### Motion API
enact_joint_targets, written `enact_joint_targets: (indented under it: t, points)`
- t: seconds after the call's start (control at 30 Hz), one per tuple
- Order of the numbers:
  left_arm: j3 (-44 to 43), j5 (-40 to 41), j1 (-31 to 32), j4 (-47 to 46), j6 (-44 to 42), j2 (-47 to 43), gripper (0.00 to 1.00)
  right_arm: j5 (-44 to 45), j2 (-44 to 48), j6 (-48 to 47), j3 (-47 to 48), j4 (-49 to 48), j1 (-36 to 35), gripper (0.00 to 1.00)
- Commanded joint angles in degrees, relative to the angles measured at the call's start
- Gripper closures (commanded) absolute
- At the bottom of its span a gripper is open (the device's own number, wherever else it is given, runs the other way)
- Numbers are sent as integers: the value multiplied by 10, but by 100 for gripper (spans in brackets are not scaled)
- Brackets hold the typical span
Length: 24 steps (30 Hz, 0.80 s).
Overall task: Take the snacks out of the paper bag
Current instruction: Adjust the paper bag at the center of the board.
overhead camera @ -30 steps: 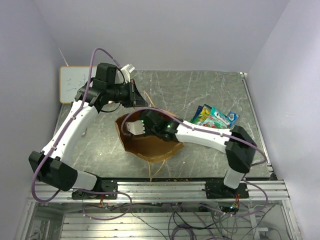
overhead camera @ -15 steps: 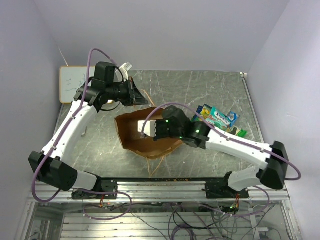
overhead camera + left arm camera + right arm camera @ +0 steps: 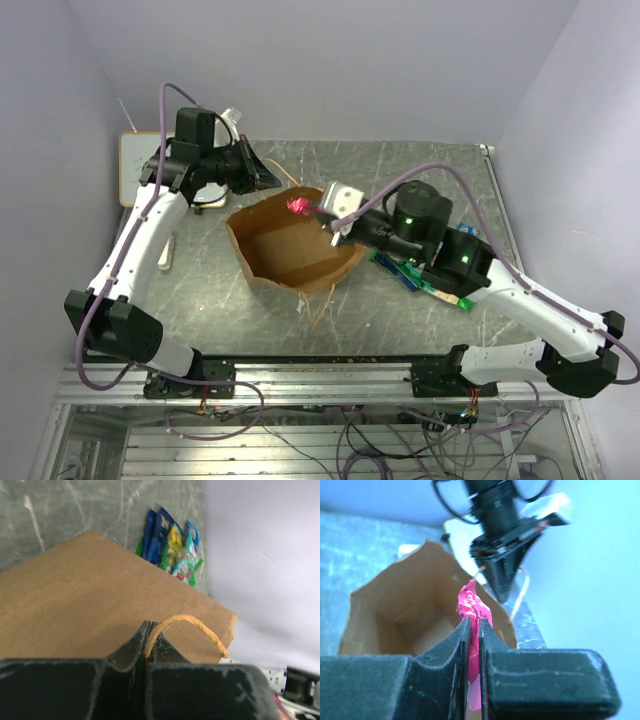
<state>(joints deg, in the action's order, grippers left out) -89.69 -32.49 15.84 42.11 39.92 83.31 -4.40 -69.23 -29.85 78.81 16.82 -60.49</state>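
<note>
The right fingers (image 3: pixel 473 630) are closed on the edge of a crumpled pink snack packet (image 3: pixel 471 602) above the open paper bag (image 3: pixel 280 250). The foil looks light, soft and slippery, so I think a firm pinch is needed. The left fingers (image 3: pixel 146 632) pinch the thin bag handle (image 3: pixel 197 625), which may tear easily. Other packets (image 3: pixel 176 550) lie on the counter (image 3: pixel 200 300).

Grey marbled table (image 3: pixel 430 170). Centre of frame: brown paper bag (image 3: pixel 300 265) on it, mouth open, a twisted handle trailing toward bottom edge. Just right of bag, partly under an arm: snack packets (image 3: pixel 400 272), blue/green, overlapping in a pile. Upper-left corner: whiteboard (image 3: pixel 133 170). Left side: white stick (image 3: pixel 165 258), lying flat.
</note>
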Motion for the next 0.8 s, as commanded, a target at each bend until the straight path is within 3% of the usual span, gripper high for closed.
enact_joint_targets:
  t: [0.0,0.17,0.27,0.4,0.53,0.67,0.77]
  points:
    - [-45,27,-32,11,-10,34,93,106,18,51,38,-56,0,100]
    - [-107,45,-44,53,-55,90,92,284,5,31,40,-106,8,100]
    - [-140,63,-52,82,-85,115,90,354,-7,67,42,-87,65,100]
    - [-163,77,-63,101,-107,126,83,388,4,157,12,-37,161,100]
    - [-177,99,-75,124,-130,126,70,411,41,243,-49,11,222,100]
    - [-185,118,-83,144,-136,118,65,417,79,321,-110,44,254,100]
    - [-183,120,-83,148,-132,113,50,444,84,371,-150,91,274,100]
